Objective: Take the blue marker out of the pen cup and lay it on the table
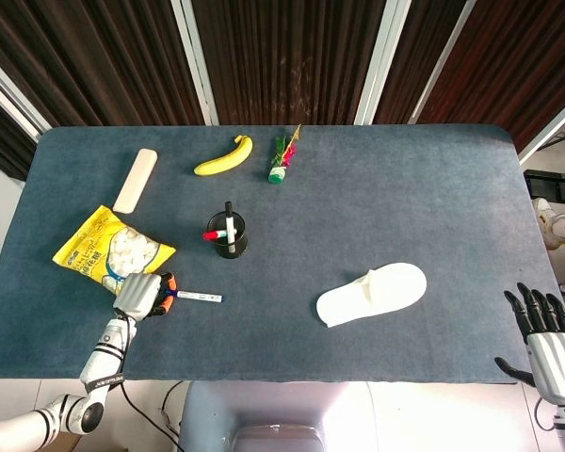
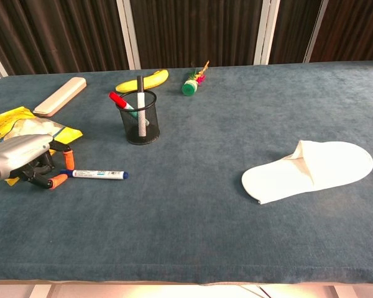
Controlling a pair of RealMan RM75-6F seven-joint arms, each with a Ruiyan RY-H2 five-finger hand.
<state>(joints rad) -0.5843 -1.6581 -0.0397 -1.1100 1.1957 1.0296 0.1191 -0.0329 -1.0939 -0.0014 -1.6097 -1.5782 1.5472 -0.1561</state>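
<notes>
The blue marker [image 1: 196, 297] [image 2: 96, 174] lies flat on the table, its white barrel pointing right. Its capped left end sits between the orange-tipped fingers of my left hand [image 1: 141, 295] [image 2: 25, 158], which is letting go of it low at the table's front left. The black mesh pen cup [image 1: 228, 235] [image 2: 140, 118] stands upright behind and to the right of the hand, holding a red-capped marker and a black-capped pen. My right hand [image 1: 546, 339] hangs off the table's front right corner with fingers apart, holding nothing. It does not show in the chest view.
A yellow snack bag [image 1: 108, 250] lies just behind my left hand. A beige case [image 1: 136, 179], a banana [image 1: 224, 156] and a green-based feathered toy [image 1: 281, 162] lie along the back. A white slipper [image 1: 372, 293] rests right of centre.
</notes>
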